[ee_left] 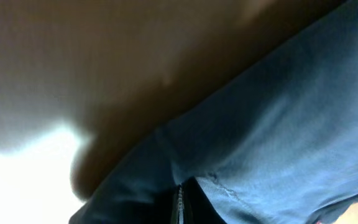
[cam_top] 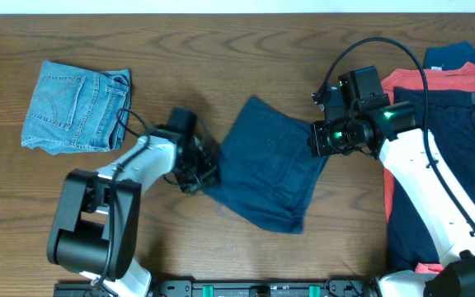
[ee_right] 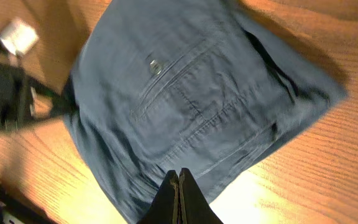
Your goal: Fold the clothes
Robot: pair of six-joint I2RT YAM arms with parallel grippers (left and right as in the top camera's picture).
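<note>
**Desk:** Where are the shorts?

**Me:** At the centre of the wooden table [cam_top: 221, 49]. Seen from above, the navy shorts [cam_top: 270, 169] lie rumpled and slanted between my two arms. One corner points toward the far edge.

**Desk:** And your grippers?

**Me:** My left gripper [ee_left: 180, 198] has its jaws pressed together on the shorts' left edge. Its wrist camera shows blue cloth bunched around the fingertips and the tabletop blurred behind. My right gripper [ee_right: 179, 180] is empty above the shorts' right side, jaws together. That camera looks across the cloth, where a buttoned pocket [ee_right: 156, 66] faces up. I cannot tell whether the left edge is off the wood.

**Desk:** What else is on the table?

**Me:** A folded light-blue denim garment [cam_top: 77, 107] lies at the far left, well apart from the shorts. At the right, under my right arm, a coral-red garment [cam_top: 402, 78] lies spread beneath a dark navy garment [cam_top: 460, 115].
</note>
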